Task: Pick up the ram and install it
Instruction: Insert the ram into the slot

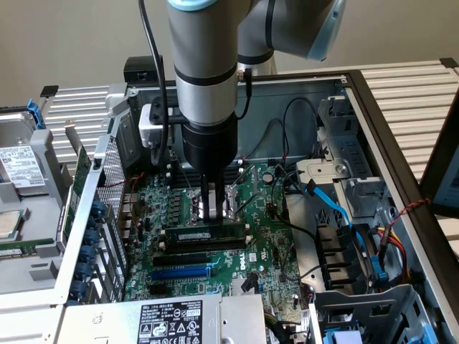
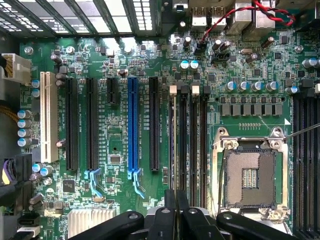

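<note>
The ram [image 1: 204, 233], a thin green stick with a pale label strip, stands on edge in a black memory slot of the motherboard [image 1: 237, 269]. It looks level along the slot. My gripper [image 1: 209, 215] comes straight down over the middle of the stick with its fingers shut together. The tips sit right at the ram's upper edge, and I cannot tell whether they touch it. In the wrist view my gripper [image 2: 176, 196] is shut over the memory slot [image 2: 175, 145] nearest the expansion slots, where the ram appears edge-on as a thin line.
The CPU socket [image 2: 249, 177] lies right beside the memory slots. A blue expansion slot [image 2: 133, 125] and black ones sit on their other side. Blue and black cables [image 1: 344, 215] cross the drive bay at the exterior view's right. The power supply [image 1: 168, 321] lies at the front.
</note>
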Robot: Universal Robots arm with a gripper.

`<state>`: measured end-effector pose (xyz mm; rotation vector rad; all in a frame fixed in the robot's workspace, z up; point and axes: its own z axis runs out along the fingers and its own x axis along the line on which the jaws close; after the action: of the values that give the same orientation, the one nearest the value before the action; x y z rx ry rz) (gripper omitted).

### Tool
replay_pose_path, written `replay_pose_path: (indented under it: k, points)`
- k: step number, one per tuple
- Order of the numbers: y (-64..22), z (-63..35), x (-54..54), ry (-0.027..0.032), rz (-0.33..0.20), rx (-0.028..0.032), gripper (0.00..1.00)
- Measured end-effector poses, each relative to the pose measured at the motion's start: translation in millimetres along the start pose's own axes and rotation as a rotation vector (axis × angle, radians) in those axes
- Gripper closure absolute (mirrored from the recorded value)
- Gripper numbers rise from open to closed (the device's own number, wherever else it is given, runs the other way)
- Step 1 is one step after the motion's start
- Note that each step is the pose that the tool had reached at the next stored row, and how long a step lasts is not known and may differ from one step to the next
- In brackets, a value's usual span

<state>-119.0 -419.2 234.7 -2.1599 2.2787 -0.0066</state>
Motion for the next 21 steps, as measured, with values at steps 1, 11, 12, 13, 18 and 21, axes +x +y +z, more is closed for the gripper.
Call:
replay_pose_path:
  k: [1, 11, 12, 13, 18, 21]
  points:
    - [0.3, 0.5, 0.0, 0.0001, 0.000, 0.0014, 0.87]
    - [3.0, 1.6, 0.1, 0.0004, 0.004, 0.0102, 0.87]
    - [3.3, 1.7, 0.2, 0.0005, 0.005, 0.0108, 0.87]
    - [3.5, 1.8, 0.2, 0.0003, 0.005, 0.0112, 0.87]
    - [4.3, 2.2, 0.2, 0.0004, 0.005, 0.0136, 0.87]
    - [5.1, 2.5, -0.3, 0.0003, 0.005, 0.0165, 0.87]
